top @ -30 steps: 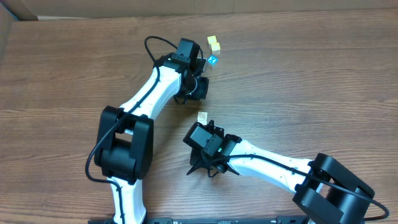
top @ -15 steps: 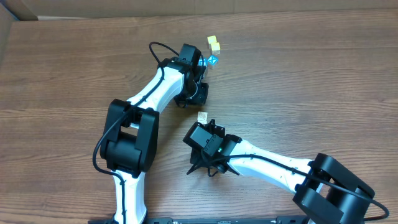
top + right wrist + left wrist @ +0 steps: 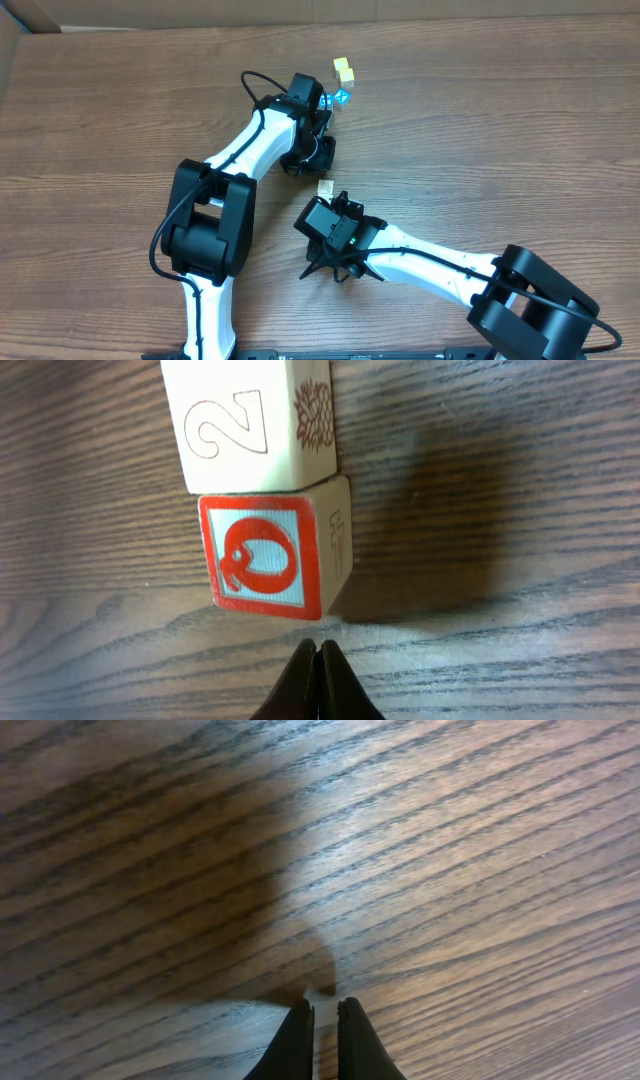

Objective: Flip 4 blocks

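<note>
Two of the blocks lie side by side in the right wrist view: one with a grey "2" (image 3: pixel 245 425) and, touching it, one with a red-framed letter face (image 3: pixel 265 555). My right gripper (image 3: pixel 318 652) is shut and empty, its tips just short of the red-framed block's near edge. From overhead, only a pale block (image 3: pixel 326 187) shows just beyond my right gripper (image 3: pixel 331 199). My left gripper (image 3: pixel 325 104) is farther back, beside a blue cube. In its own view, my left gripper (image 3: pixel 320 1018) is shut, holds nothing, and points at bare wood.
A bright blue-faced cube (image 3: pixel 342 98) sits just right of the left wrist. Two plain yellow cubes (image 3: pixel 344 69) lie behind it. The wooden table (image 3: pixel 500 120) stretches out to the right and left. The two arms stand close together mid-table.
The left arm has swung slightly to the right, its elbow and wrist shifting toward the blue cube. The right arm and the pale block have not moved.
</note>
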You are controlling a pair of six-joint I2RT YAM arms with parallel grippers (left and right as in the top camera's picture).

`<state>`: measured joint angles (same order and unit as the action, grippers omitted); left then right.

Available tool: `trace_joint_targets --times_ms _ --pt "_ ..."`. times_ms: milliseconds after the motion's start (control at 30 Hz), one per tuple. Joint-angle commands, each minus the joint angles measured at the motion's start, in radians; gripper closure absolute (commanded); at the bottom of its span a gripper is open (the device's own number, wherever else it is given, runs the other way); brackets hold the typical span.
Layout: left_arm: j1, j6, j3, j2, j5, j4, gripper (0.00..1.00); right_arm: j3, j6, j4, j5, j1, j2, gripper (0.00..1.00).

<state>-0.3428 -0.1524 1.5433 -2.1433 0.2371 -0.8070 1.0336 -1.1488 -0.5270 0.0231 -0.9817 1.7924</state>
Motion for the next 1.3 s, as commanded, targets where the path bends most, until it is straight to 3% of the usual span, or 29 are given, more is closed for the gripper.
trace_joint_targets --times_ms 0,1267 --pt "0.001 0.026 -0.018 -0.012 0.027 0.007 0.96 0.000 -0.008 0.016 0.028 0.001 0.018 0.96" --pt "-0.011 0.025 -0.018 -0.012 0.030 -0.102 0.96 0.000 -0.008 0.036 0.100 0.002 0.034 0.96"
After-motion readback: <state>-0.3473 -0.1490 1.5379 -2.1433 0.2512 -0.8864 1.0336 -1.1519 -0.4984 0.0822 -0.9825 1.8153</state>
